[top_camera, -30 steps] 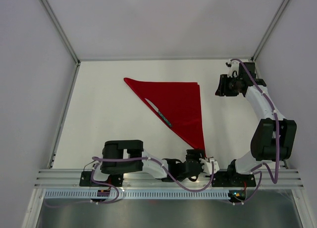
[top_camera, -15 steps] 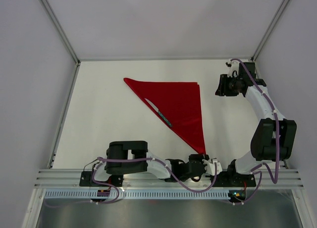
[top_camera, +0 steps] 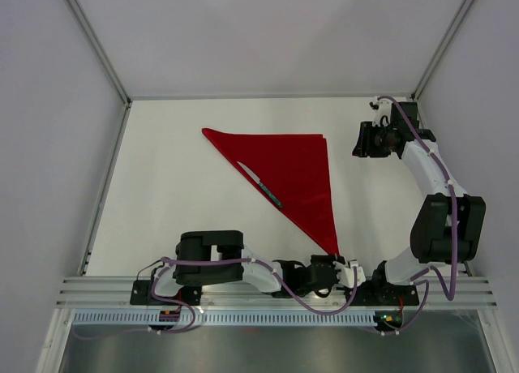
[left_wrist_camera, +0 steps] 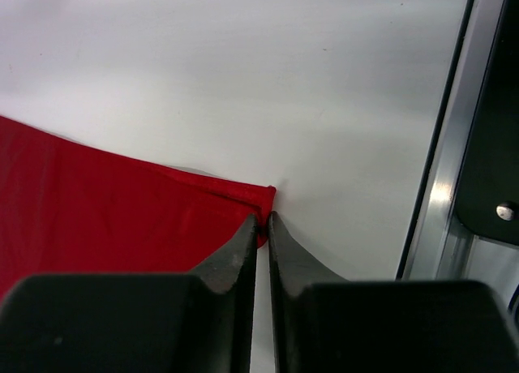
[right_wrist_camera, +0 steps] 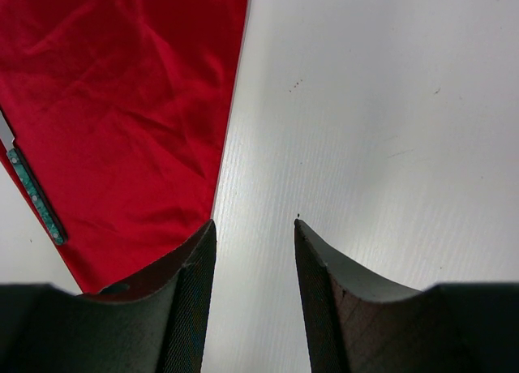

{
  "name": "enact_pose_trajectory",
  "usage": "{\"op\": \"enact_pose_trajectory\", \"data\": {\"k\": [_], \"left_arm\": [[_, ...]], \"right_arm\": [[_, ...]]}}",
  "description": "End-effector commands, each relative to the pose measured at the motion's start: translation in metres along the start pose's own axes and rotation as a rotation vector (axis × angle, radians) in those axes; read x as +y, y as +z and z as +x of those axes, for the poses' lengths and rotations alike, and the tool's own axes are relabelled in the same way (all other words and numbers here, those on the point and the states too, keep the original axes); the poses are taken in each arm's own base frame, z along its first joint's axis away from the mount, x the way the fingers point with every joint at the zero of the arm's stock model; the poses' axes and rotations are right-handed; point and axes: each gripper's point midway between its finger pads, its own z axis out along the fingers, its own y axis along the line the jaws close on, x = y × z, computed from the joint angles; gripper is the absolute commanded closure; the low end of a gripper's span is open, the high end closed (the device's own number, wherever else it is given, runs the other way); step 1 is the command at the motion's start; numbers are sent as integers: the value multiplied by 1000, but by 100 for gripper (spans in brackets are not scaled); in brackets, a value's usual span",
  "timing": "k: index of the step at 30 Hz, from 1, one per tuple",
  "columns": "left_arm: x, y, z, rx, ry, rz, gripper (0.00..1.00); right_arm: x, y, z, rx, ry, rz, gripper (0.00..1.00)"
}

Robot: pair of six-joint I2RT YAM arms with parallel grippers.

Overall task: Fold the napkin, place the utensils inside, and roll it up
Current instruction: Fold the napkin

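Top external view: the napkin (top_camera: 296, 174) lies flat on the white table (top_camera: 178, 186), right of the middle. It is folded into a triangle. One straight edge runs parallel to the far edge, another runs down toward the near edge, and the slanted side faces the left edge. Its sharp near point is partly lost against the dark left gripper (top_camera: 336, 261), so the overhead picture does not show the contact there.

The left wrist camera does. The two black fingers are pressed together to a hairline slit on the very tip of that corner, with a sliver of red between them, so they are pinching the cloth. Doubled layers show at the corner's edge, and the rest of the napkin is cut off at the left of that view.

The fabric is thin and plain, with a faint sheen and soft creases. A knife (top_camera: 260, 184) rests on it along the slanted side, its pale metal blade toward the far left corner and its teal speckled handle toward the near edge. In the right wrist view only the handle and a bit of blade show.

The right gripper (right_wrist_camera: 254, 223) hangs over bare table near the far right corner, just beside the napkin's right edge. Its textured dark fingers are spread apart and hold nothing.

A ribbed aluminium rail (left_wrist_camera: 442, 186) borders the near edge.
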Motion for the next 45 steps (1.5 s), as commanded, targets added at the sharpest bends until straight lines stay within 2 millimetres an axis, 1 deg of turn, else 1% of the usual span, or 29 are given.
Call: {"op": "enact_pose_trajectory", "data": {"k": [1,2,3,10,11,13,14,15,17,18,21,22,24,25,27,28,29,30,31,32,33,34,36,37,39,40,42,43,45], "left_arm": [[-10,2,5,20,-6,44,88],[-9,3,6,21,-11,45,89],[-9,3,6,21,-15,45,98],[-2,1,-4,-4,-63,48,98],[2,0,-9,-14,-77,46,98],[3,-2,-15,-28,-108,63,98],[10,-3,-21,-42,-130,57,98],[10,-5,-25,-49,-157,68,98],[18,-5,-29,-59,-196,68,98],[22,-7,-35,-70,-235,69,98],[41,-7,-41,-78,-334,63,98],[51,-6,-39,-73,-362,53,98],[60,-6,-41,-75,-441,50,98],[75,-6,-39,-71,-477,31,98],[88,-6,-36,-65,-567,23,98],[98,-8,-35,-66,-607,15,98],[117,-6,-21,-47,-655,-16,98],[123,-7,-19,-47,-722,-13,98],[148,-8,-12,-51,-771,-51,98],[155,-10,-1,-36,-804,-64,98],[162,-11,3,-36,-867,-56,98],[184,-12,16,-37,-917,-96,98],[202,-19,28,-39,-1008,-110,98],[222,-22,42,-38,-1046,-155,98],[236,-28,53,-40,-1115,-177,98],[251,-32,66,-37,-1147,-213,98],[263,-34,76,-35,-1193,-235,98],[277,-37,85,-34,-1213,-266,98],[286,-39,93,-38,-1245,-281,98]], "right_arm": [[4,-6,-7,-38,-12,-14,51],[4,-6,-7,-35,-11,-14,51],[4,-6,-6,-34,-11,-15,51],[4,-5,-5,-31,-10,-15,51],[4,-5,-5,-31,-10,-15,51],[4,-5,-5,-31,-10,-15,51],[4,-5,-5,-29,-12,-16,51],[4,-5,-5,-30,-11,-16,51],[4,-4,-4,-28,-9,-15,51],[4,-4,-4,-28,-9,-15,51],[4,-4,-4,-28,-10,-17,51],[4,-4,-4,-27,-8,-19,51],[4,-4,-4,-28,-9,-20,51],[5,-4,-4,-27,-8,-20,51],[5,-4,-3,-25,-9,-22,51],[5,-4,-3,-25,-10,-24,51],[5,-3,-2,-21,-8,-25,51],[5,-3,-2,-21,-6,-28,51],[6,-2,-2,-18,-6,-29,51],[6,-3,-2,-20,-6,-30,51],[6,-3,-2,-18,-5,-30,51],[7,-2,-2,-18,-8,-34,51],[7,-2,-2,-18,-6,-35,51],[7,-2,-2,-18,-6,-35,51],[7,-2,-1,-17,-6,-37,51],[7,-2,-1,-14,-5,-38,51],[7,-1,0,-12,-4,-40,51],[7,-1,0,-10,-2,-41,51],[8,0,1,-8,-2,-43,51]]}}
